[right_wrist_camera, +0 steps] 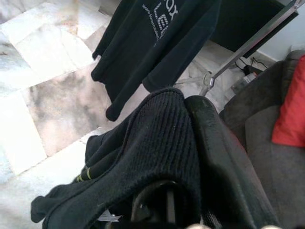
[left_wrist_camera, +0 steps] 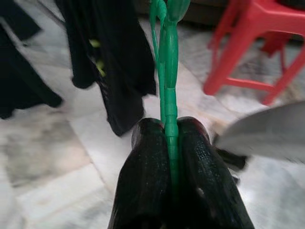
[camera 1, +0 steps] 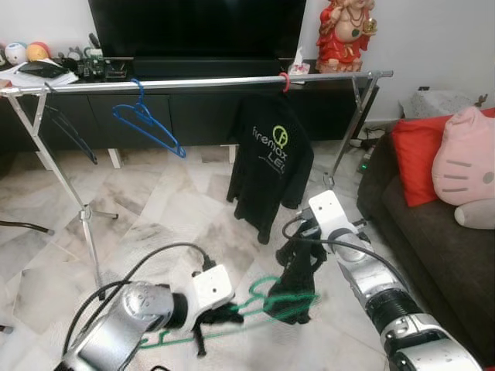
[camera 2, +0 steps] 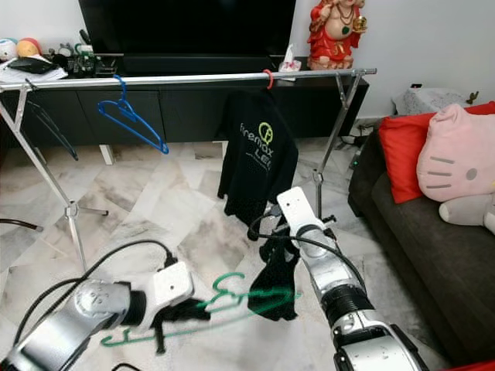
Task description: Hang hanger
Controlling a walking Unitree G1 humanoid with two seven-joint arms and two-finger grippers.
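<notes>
Two left tool [left_wrist_camera: 170,143] fingers pinch the green hanger [left_wrist_camera: 169,90].

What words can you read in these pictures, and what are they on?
"firenzax": pale letters on the chest of the black shirt hanging on the silver rail, under a round yellow-green logo; the spelling is not sure.
"LE...": bigger letters below it; the rest is lost in a fold.
In the right wrist view, a thin line of print below those letters is too blurred to read.
The papers on the cabinet show no print I can read.
</notes>
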